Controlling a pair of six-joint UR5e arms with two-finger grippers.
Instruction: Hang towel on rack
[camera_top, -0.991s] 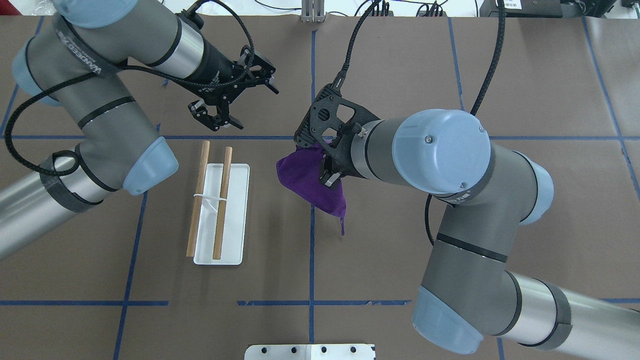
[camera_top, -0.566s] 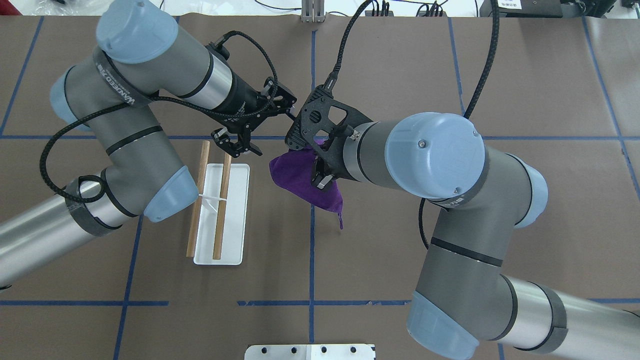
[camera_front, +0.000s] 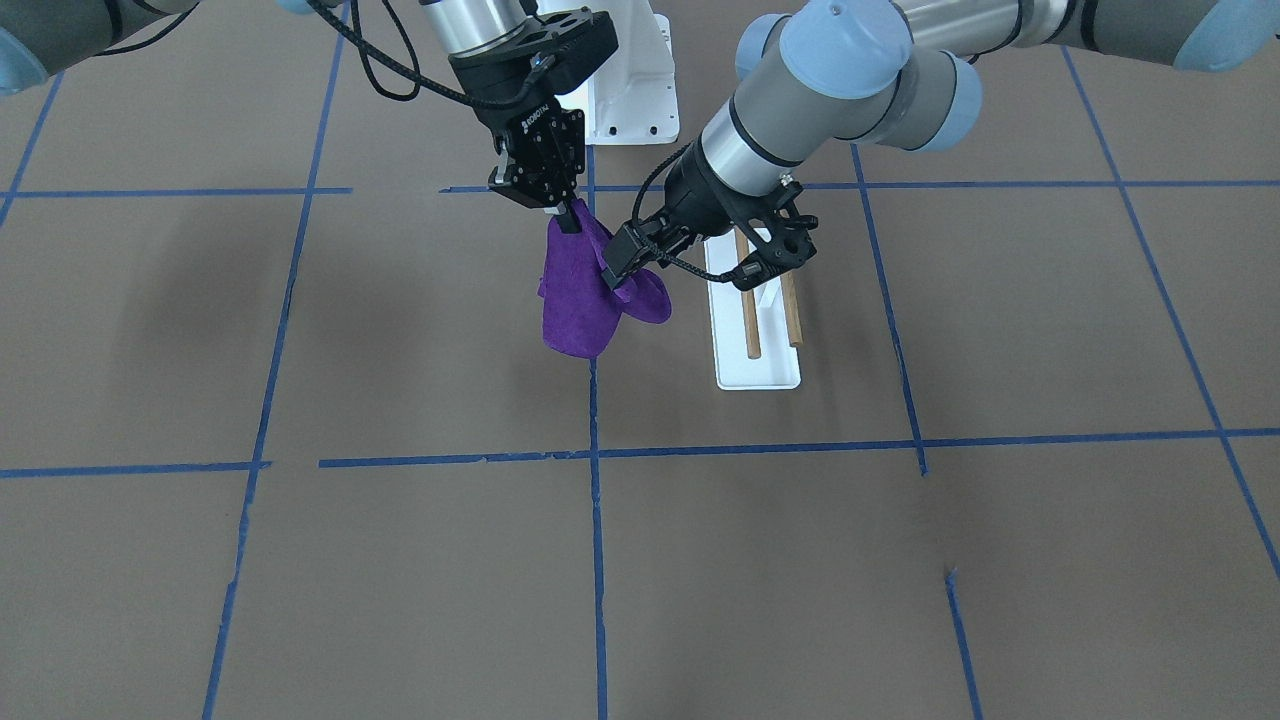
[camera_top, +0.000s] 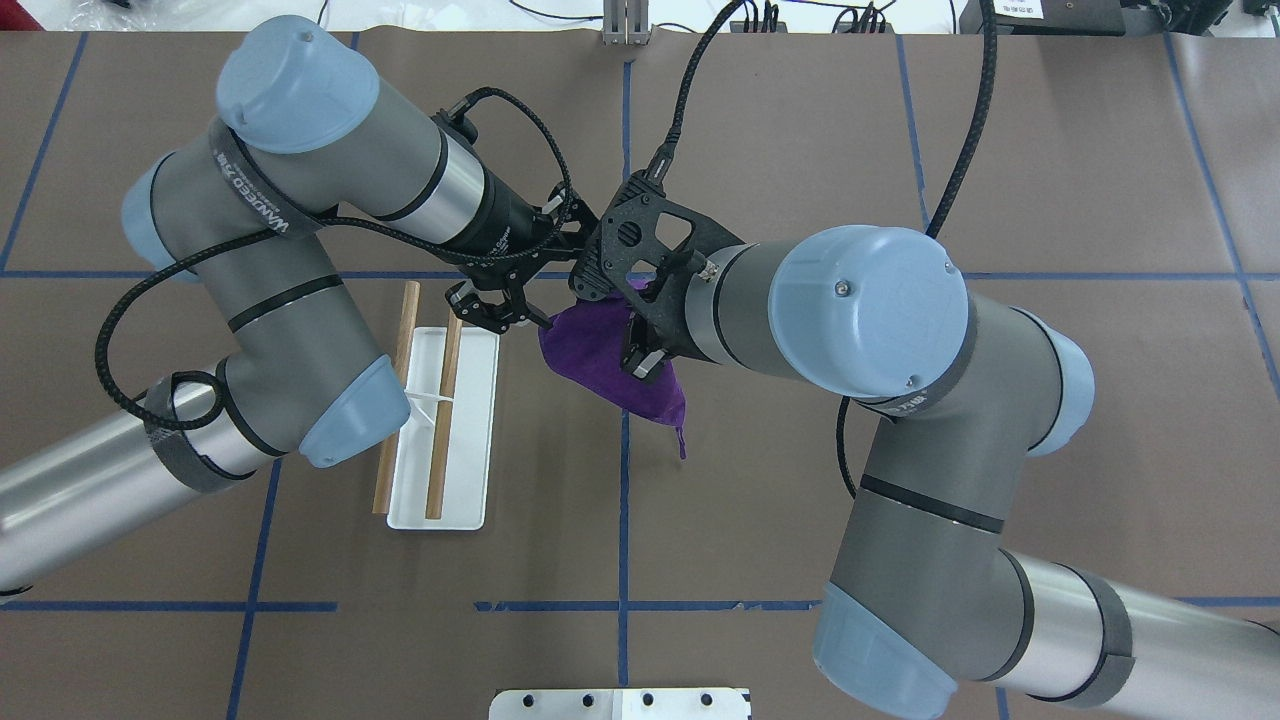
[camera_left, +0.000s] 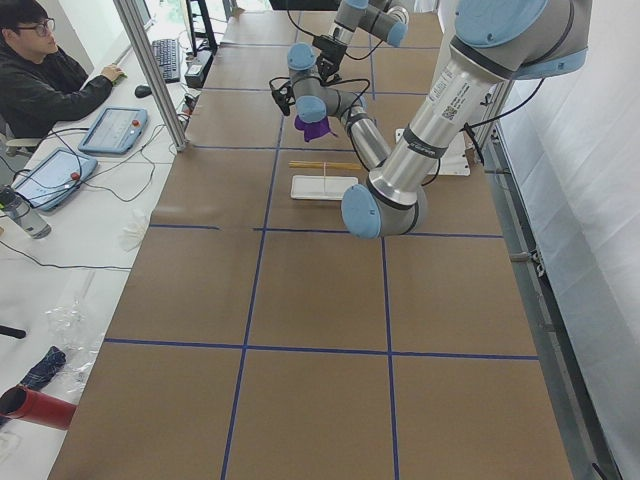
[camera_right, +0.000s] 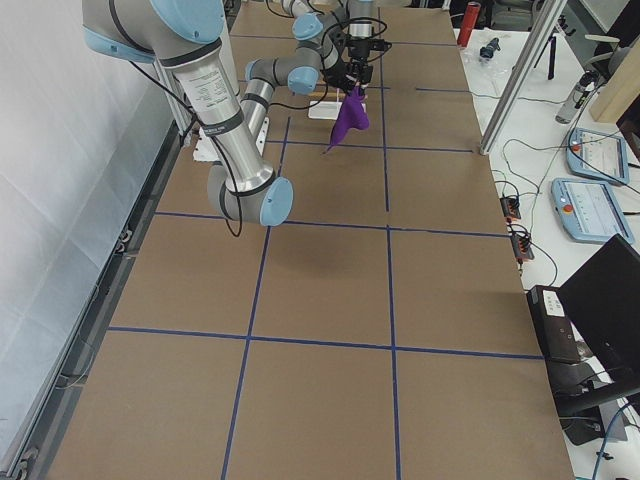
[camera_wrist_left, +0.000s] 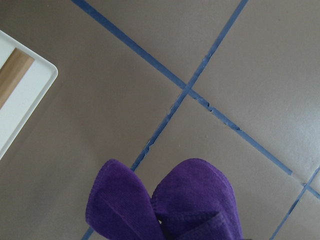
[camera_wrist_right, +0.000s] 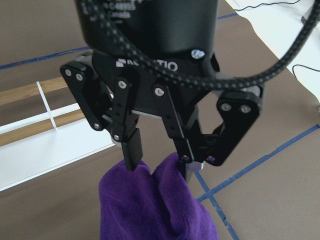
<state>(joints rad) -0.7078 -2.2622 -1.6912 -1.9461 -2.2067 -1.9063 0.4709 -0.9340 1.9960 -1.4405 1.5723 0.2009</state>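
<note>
We see the right gripper (camera_wrist_right: 159, 161) pinching the top of the towel (camera_front: 580, 300), its fingers pressed onto a bunched fold. The cloth hangs free above the table (camera_front: 800, 560), just beside the rack (camera_top: 470, 430) on the right arm's side and apart from both dowels (camera_top: 390, 440). The left gripper (camera_front: 690, 258) hangs tilted over the rack's end farthest from the robot, its fingers closing around the towel; one fingertip (camera_front: 622, 263) sits right at the towel's edge, though we cannot tell whether it touches.
</note>
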